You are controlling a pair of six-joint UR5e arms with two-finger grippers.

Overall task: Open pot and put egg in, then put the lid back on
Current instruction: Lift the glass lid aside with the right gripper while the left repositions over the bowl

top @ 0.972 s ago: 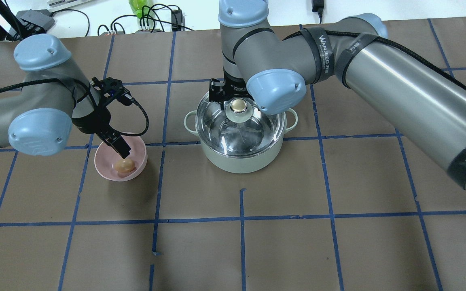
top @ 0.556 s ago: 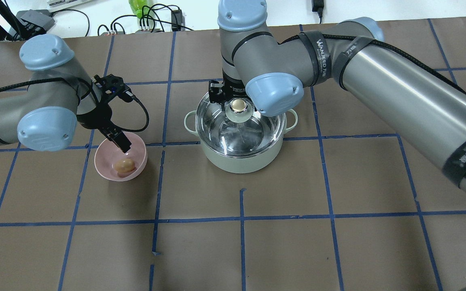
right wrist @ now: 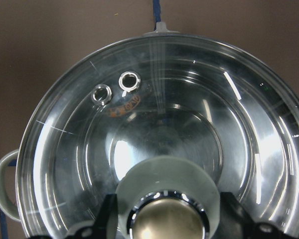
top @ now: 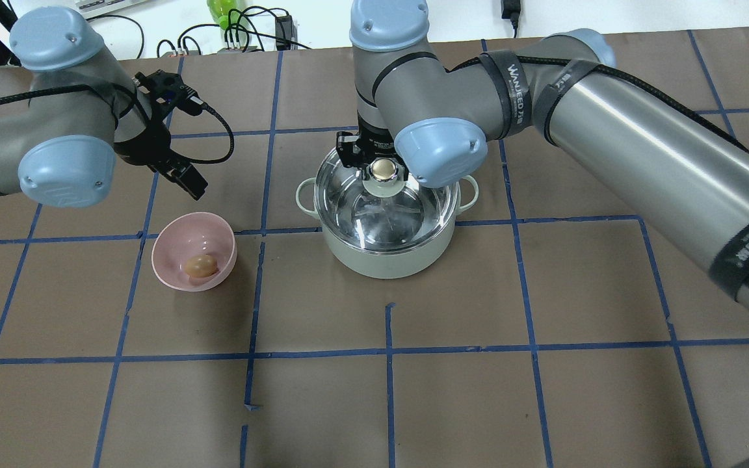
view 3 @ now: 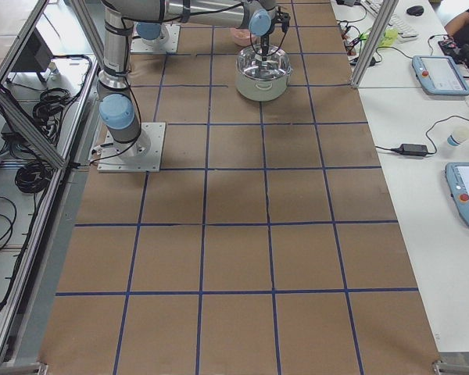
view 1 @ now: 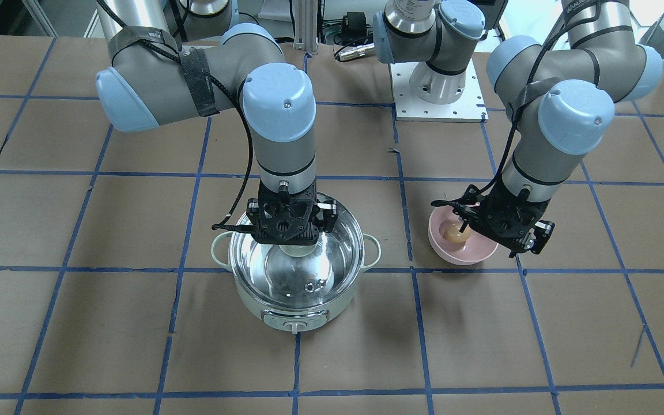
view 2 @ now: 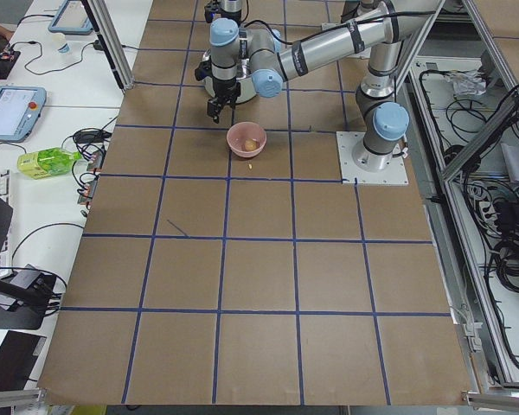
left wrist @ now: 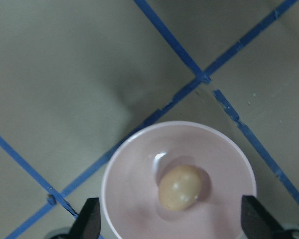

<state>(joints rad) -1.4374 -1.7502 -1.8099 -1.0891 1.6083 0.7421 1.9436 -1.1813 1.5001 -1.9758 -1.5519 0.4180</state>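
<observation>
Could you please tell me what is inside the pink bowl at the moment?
The egg lies in the pink bowl, and nothing else shows in it. The patch of bowl floor directly beneath the egg is covered, so I cannot see it.

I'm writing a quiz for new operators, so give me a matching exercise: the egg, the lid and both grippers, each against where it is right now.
Things:
1. egg
2. lid
3. left gripper
4. right gripper

States:
A. jaws on either side of the lid's knob
B. sitting on the pot
C. lying in the pink bowl
D. above the pink bowl, jaws wide apart

Pairs: 1-C, 2-B, 3-D, 4-A
</observation>
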